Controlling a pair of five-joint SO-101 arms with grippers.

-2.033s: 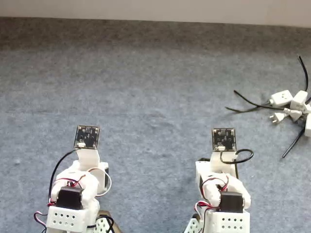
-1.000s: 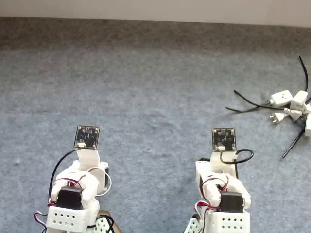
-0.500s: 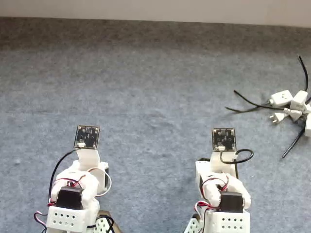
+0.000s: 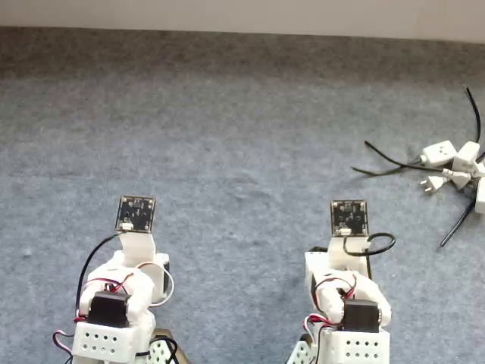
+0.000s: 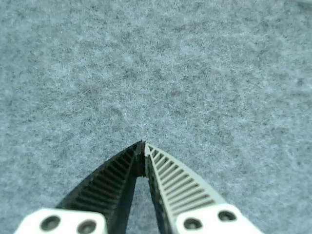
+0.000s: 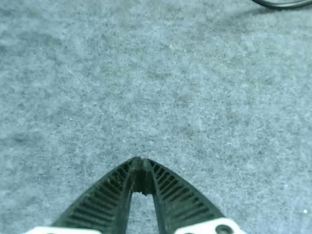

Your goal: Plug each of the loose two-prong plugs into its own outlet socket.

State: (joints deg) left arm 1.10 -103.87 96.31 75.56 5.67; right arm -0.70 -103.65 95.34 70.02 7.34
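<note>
1. Left claw (image 5: 144, 146) and right claw (image 6: 139, 161) each have their fingers pressed together, pinching nothing.
2. Tangle of white two-prong plugs and sockets on black cords (image 4: 464, 158) lies well apart from both claws.
3. Grey felt-like surface (image 4: 227, 114) lies under that tangle.

plug-and-socket cluster (image 4: 453, 161): runs off high view's right edge | white piece (image 4: 480, 197): half cut off | parts too small to tell plug from socket | black cords (image 4: 459, 221): tangled, ends untraceable | black cable (image 6: 280, 4): cut by right wrist picture's edge | arm bases (image 4: 102, 343): cut at near edge
</note>
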